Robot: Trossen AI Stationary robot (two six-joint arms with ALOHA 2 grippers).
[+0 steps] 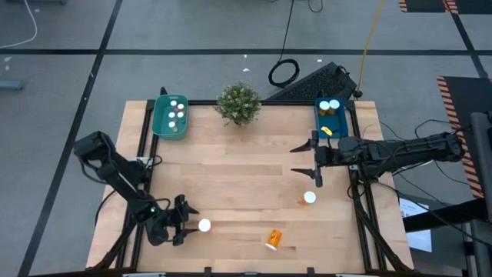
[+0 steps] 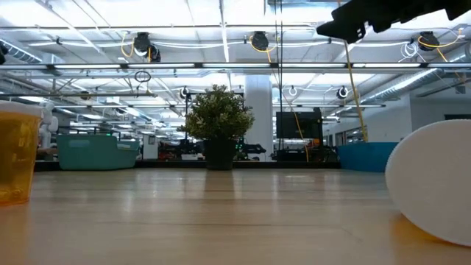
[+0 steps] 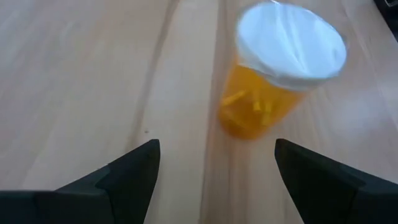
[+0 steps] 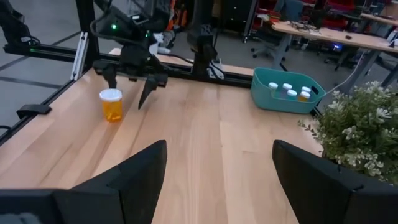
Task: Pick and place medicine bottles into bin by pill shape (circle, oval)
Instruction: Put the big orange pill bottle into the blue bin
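Left gripper (image 1: 184, 221): near-left on the table (image 1: 246, 177), fingers spread wide, holding nothing. An upright orange bottle (image 1: 204, 225) stands just beyond the fingertips, apart from them.

Right gripper (image 1: 311, 163): raised over the right side, fingers wide apart, empty.

Other bottles: one upright (image 1: 309, 198) near right; one lying down (image 1: 274, 239) at the near edge. Teal bin (image 1: 170, 116) far left and blue bin (image 1: 331, 117) far right each contain bottles.

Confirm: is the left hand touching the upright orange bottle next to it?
Apart. In the left wrist view the open left hand has bare wood between both fingers and the orange bottle; the right wrist view shows no clear gap.
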